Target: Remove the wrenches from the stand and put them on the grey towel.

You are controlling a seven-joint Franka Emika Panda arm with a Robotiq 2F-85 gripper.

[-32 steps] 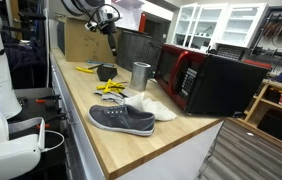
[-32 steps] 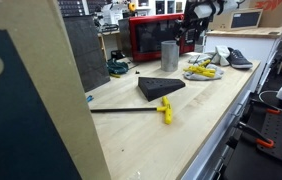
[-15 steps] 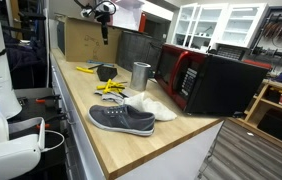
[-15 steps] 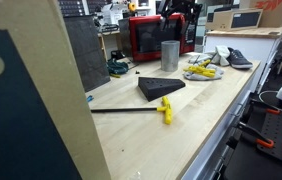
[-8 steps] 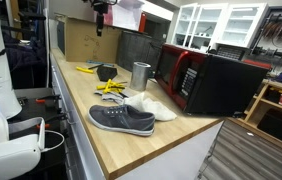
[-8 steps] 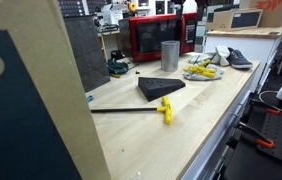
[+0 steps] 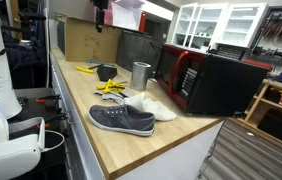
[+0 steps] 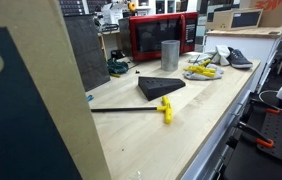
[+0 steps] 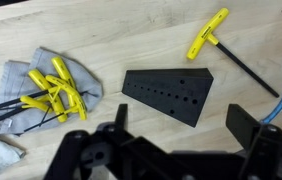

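The gripper (image 9: 184, 122) hangs high above the table (image 9: 101, 25), with its jaws spread wide and nothing between them. Directly under it in the wrist view lies the stand (image 9: 171, 97), a black wedge whose rows of holes all look empty. To the left of the stand is the towel (image 9: 16, 80), and on it a bundle of yellow-handled wrenches (image 9: 53, 88) lies crossed over each other.

One wrench is not in the bundle (I think it is the last piece of the work). This lone wrench (image 9: 209, 35) lies on the bare wood, on the opposite side of the stand from the towel. It is toward the upper right of the wrist view, near the stand but apart from it. Its yellow handle is the upper end, and its thin black shaft runs diagonally down toward the right edge of the picture. In an exterior view the lone wrench (image 8: 165, 108) shows beside the stand, with its shaft pointing away from the towel.

So the next move probably asks the gripper to shift right and descend. The wrist should also turn, so that the jaws close across this slanted shaft and not along it.
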